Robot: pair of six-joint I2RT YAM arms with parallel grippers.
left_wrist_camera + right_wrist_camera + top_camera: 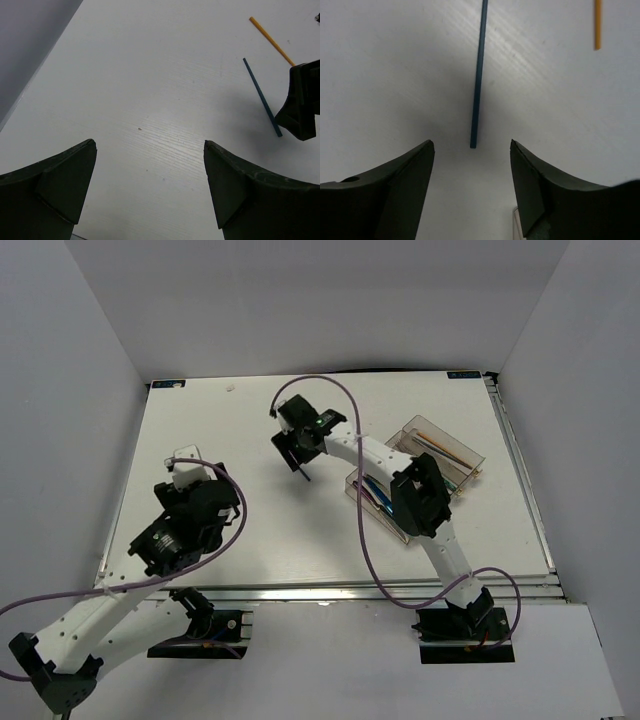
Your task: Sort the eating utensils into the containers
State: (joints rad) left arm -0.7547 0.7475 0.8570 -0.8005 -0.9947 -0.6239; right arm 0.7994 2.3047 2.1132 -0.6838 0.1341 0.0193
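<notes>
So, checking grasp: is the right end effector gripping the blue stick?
No, the blue stick lies free before the open right end effector.

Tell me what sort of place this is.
Probably a robotics lab test cell, not a kitchen: a white table boxed in by plain white walls, a left arm and right arm bolted at its near edge, and a clear organizer tray holding utensils.

A slim blue utensil (477, 75) is lying flat on the white table (150, 75), an orange chopstick (272, 41) is lying near it, and the clear divided tray (452, 437) is holding more orange sticks (447, 448).
</notes>
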